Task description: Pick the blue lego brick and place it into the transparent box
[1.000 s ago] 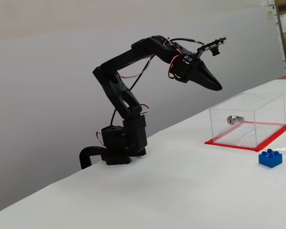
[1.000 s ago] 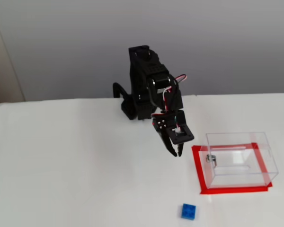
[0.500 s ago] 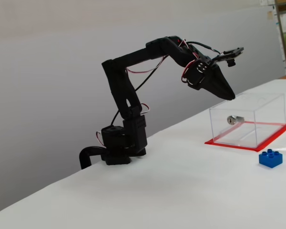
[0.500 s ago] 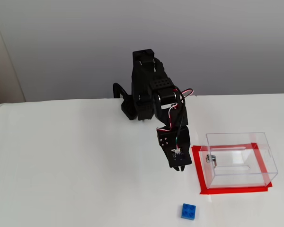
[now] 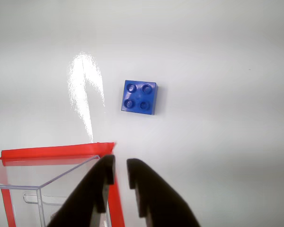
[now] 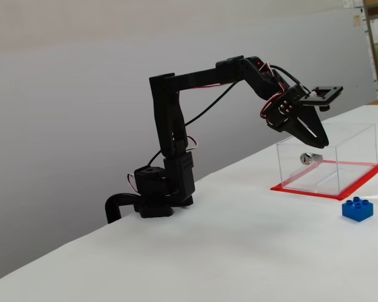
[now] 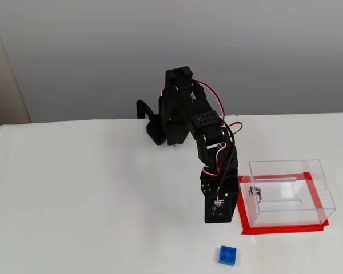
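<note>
The blue lego brick (image 5: 140, 97) lies studs up on the white table, apart from everything; it also shows in both fixed views (image 6: 357, 209) (image 7: 228, 255). The transparent box (image 5: 45, 182) with a red base rim stands at the lower left of the wrist view, a silver lock (image 6: 307, 157) on one wall. My gripper (image 5: 119, 163) hangs in the air above the box's near corner, short of the brick. Its fingers are almost together with nothing between them. From the side the gripper (image 6: 322, 142) points down at the box (image 6: 348, 141). From above, the wrist covers the fingertips beside the box (image 7: 286, 217).
The arm's base (image 6: 156, 198) is clamped at the table's far edge (image 7: 74, 121). A grey wall stands behind the table. A bright glare streak (image 5: 85, 90) lies on the table left of the brick in the wrist view.
The arm has stretched out from its base and the gripper has moved forward and down, from beside the box's far side to over its near corner. Brick and box have not moved.
</note>
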`<state>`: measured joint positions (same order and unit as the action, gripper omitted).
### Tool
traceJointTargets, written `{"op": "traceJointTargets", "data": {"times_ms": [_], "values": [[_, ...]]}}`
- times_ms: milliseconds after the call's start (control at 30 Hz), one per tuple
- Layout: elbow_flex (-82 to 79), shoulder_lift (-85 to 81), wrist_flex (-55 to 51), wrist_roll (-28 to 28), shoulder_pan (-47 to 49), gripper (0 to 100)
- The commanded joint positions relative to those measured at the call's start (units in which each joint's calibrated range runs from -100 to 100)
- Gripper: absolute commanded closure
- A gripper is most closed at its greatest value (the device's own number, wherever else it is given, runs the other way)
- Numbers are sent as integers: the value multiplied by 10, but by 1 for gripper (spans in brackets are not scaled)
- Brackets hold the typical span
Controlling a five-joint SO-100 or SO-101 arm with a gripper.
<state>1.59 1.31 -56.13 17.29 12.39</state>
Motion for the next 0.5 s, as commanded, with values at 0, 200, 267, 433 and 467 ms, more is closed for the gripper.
{"op": "traceJointTargets", "data": {"times_ms": [0,200,267,433,467], "values": [[58,16,9,18,4,89],[110,70,9,33,4,81],[122,83,9,35,4,81],[139,111,8,50,4,81],[139,115,8,53,4,81]]}}
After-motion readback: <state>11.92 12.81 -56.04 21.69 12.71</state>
